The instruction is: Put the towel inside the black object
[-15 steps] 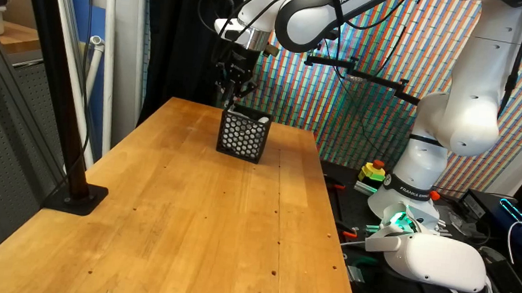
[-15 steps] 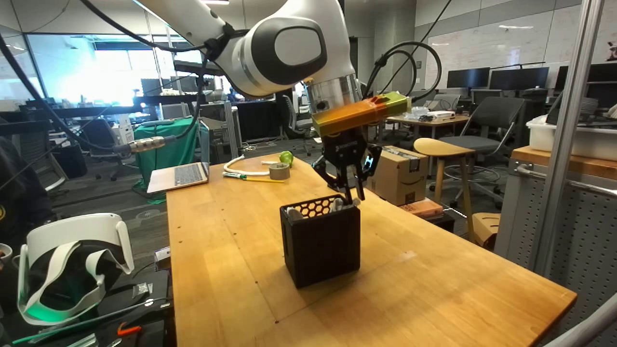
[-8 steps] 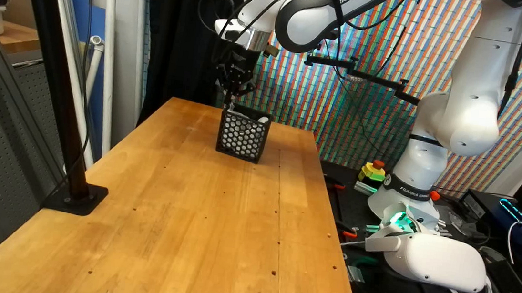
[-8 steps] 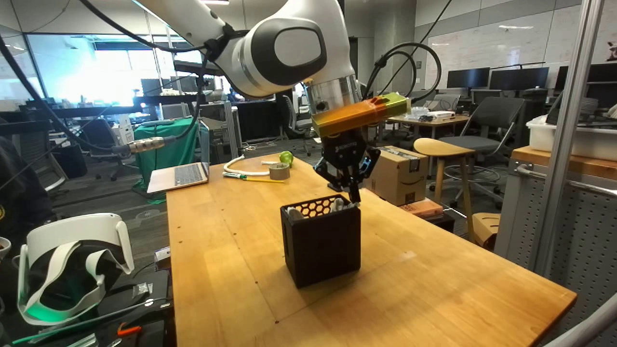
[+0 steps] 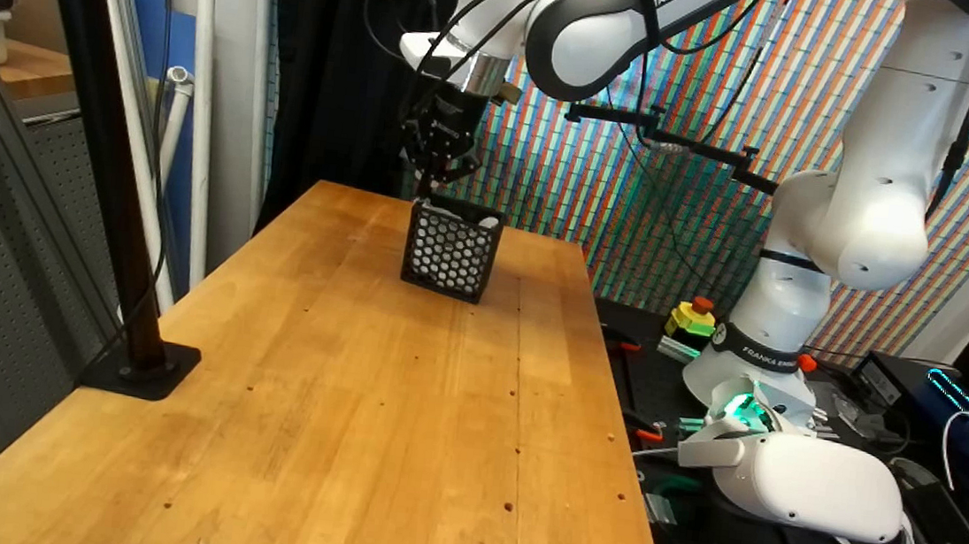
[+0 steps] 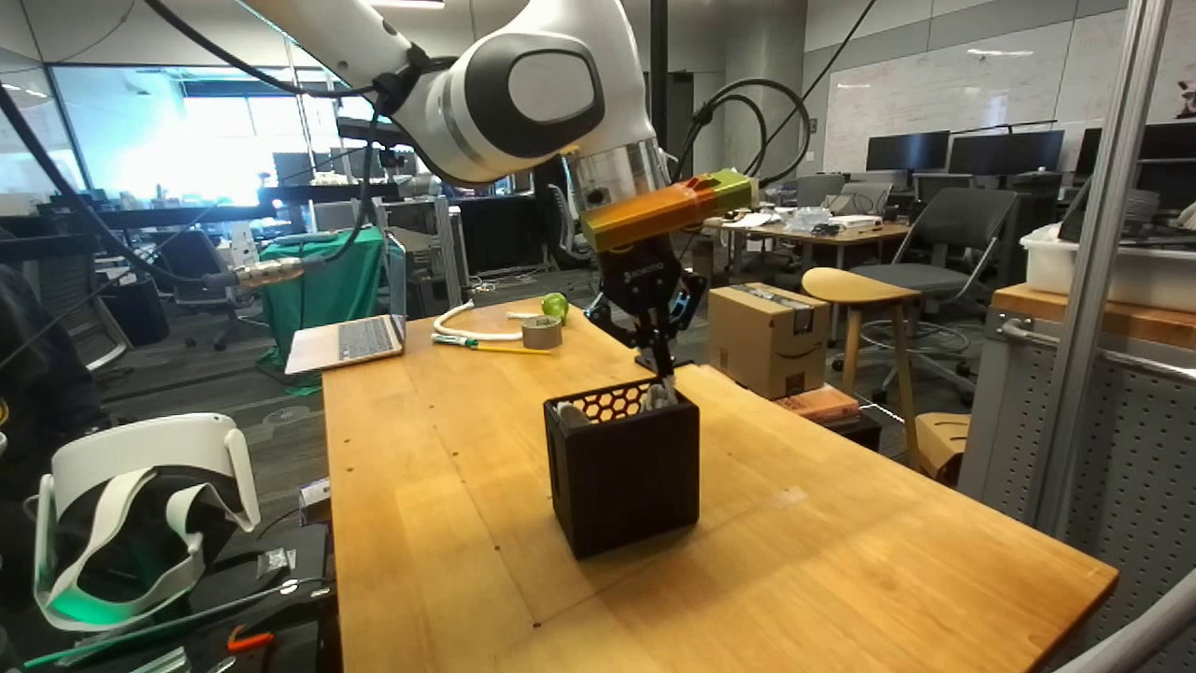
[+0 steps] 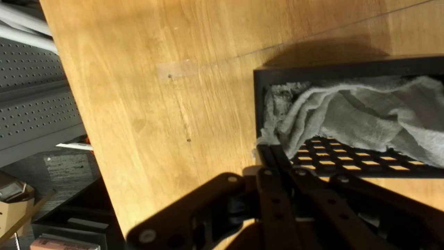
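Observation:
The black object is an open-topped box with a honeycomb side, standing upright on the wooden table in both exterior views (image 5: 450, 255) (image 6: 624, 486); its rim shows in the wrist view (image 7: 347, 71). A light grey towel (image 7: 360, 118) lies crumpled mostly inside it; bits of it also show at the top in both exterior views (image 5: 489, 222) (image 6: 654, 397). My gripper (image 7: 271, 146) is at the box's corner, pointing down, with its fingers together on a frayed edge of the towel. It also shows at the rim in both exterior views (image 5: 425, 188) (image 6: 664, 369). The box's floor is mostly hidden.
A laptop (image 6: 346, 344), a tape roll (image 6: 542, 332), a white tube (image 6: 458, 329) and a green round thing (image 6: 555, 307) sit at the table's far end. A black post (image 5: 144, 346) stands at the table's side. A white headset (image 5: 811, 486) lies beside the arm's base.
The fingers were apart a second ago and closed on the towel edge by half a second ago. The gripper has since shifted left in an exterior view, inward over the box corner. The box stays put.

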`<action>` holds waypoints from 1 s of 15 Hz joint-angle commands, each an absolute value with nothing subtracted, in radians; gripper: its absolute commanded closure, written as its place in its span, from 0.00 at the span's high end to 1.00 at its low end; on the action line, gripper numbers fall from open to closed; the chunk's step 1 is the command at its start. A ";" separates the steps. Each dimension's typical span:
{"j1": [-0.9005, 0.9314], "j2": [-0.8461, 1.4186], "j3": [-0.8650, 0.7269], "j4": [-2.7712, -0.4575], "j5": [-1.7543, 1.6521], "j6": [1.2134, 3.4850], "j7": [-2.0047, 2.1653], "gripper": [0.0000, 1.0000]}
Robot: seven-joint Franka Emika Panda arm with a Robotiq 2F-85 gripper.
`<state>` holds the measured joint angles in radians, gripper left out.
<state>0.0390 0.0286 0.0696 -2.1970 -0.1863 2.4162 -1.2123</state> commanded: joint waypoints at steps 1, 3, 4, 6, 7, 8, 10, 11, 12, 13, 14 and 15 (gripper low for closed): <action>0.057 -0.030 0.078 -2.246 -0.206 2.423 -1.199 0.05; 0.060 -0.038 0.077 -2.261 -0.199 2.420 -1.202 0.05; 0.059 -0.042 0.075 -2.270 -0.195 2.417 -1.203 0.05; 0.056 -0.046 0.070 -2.287 -0.192 2.413 -1.200 0.05; 0.055 -0.046 0.067 -2.296 -0.186 2.413 -1.203 0.05; 0.054 -0.046 0.064 -2.302 -0.182 2.414 -1.205 0.05; 0.054 -0.041 0.060 -2.305 -0.168 2.418 -1.216 0.05; 0.054 -0.034 0.059 -2.302 -0.162 2.422 -1.220 0.05; 0.054 -0.031 0.058 -2.301 -0.157 2.424 -1.223 0.05; 0.054 -0.030 0.058 -2.300 -0.154 2.424 -1.225 0.05; 0.054 -0.031 0.057 -2.300 -0.153 2.423 -1.225 0.05; 0.053 -0.034 0.056 -2.304 -0.157 2.425 -1.222 0.05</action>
